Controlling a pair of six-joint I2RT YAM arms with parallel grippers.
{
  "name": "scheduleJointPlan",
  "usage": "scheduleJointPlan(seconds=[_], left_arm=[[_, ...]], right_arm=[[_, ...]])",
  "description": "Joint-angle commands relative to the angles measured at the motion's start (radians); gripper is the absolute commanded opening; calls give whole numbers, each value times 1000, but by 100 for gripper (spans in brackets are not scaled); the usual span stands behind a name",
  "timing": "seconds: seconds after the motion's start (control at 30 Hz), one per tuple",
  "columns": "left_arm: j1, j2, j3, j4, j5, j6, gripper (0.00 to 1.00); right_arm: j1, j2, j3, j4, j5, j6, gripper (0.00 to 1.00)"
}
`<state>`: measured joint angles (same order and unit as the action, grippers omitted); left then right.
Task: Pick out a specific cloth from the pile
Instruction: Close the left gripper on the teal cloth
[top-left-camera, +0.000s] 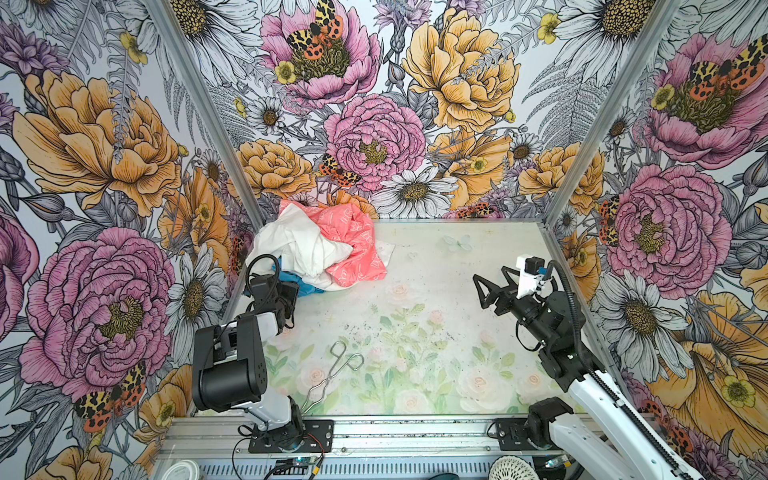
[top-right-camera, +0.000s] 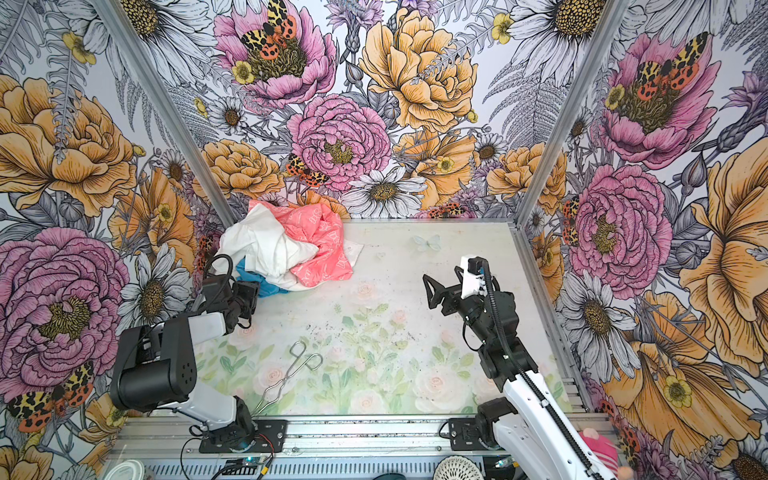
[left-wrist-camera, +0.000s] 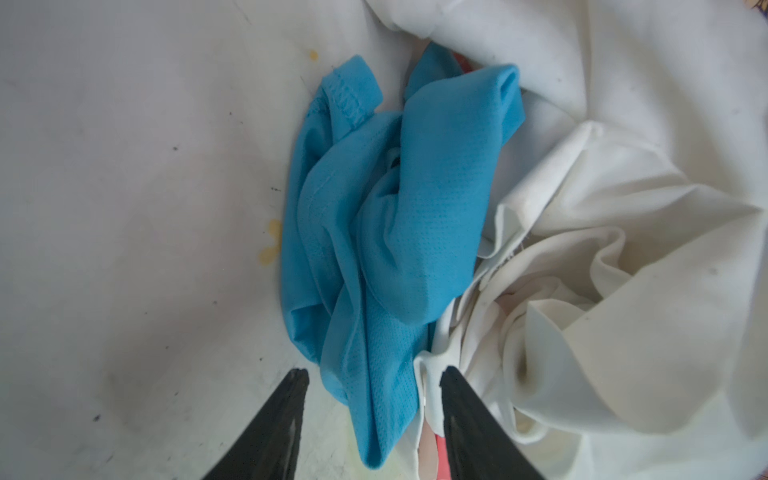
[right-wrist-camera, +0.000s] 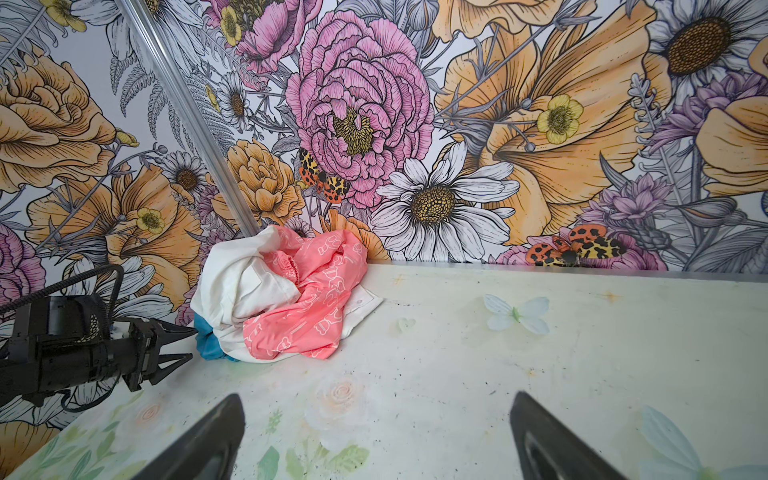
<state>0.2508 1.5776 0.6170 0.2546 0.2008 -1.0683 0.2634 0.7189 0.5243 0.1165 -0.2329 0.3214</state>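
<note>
The cloth (left-wrist-camera: 386, 216) is a crumpled turquoise-blue piece lying at the near left foot of the pile, partly under the white cloth (top-left-camera: 299, 245); it also shows in both top views (top-left-camera: 309, 287) (top-right-camera: 266, 283). The pile's coral-pink printed cloth (top-left-camera: 353, 241) sits behind. My left gripper (left-wrist-camera: 374, 374) is open, its fingers on either side of the blue cloth's near end, with a gap to one finger and a white fold (left-wrist-camera: 428, 382) by the other. My right gripper (top-left-camera: 478, 291) hovers wide open over the table's right side, holding nothing.
The pile sits in the back left corner against the flowered walls and the metal corner post (top-left-camera: 232, 145). Metal tongs (top-left-camera: 334, 374) lie on the table (top-left-camera: 436, 291) near the front left, close to the left arm's base.
</note>
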Motion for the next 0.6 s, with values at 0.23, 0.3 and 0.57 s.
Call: scheduleJointPlan(seconds=[0.23, 0.3, 0.57], left_arm=[[-20, 73, 65, -10, 19, -2, 50], [-22, 86, 71, -9, 23, -2, 48], [-24, 136, 75, 21, 33, -29, 39]], right_arm=[[4, -38, 0, -26, 18, -5, 99], [5, -42, 0, -30, 20, -4, 100], [4, -56, 1, -40, 24, -2, 100]])
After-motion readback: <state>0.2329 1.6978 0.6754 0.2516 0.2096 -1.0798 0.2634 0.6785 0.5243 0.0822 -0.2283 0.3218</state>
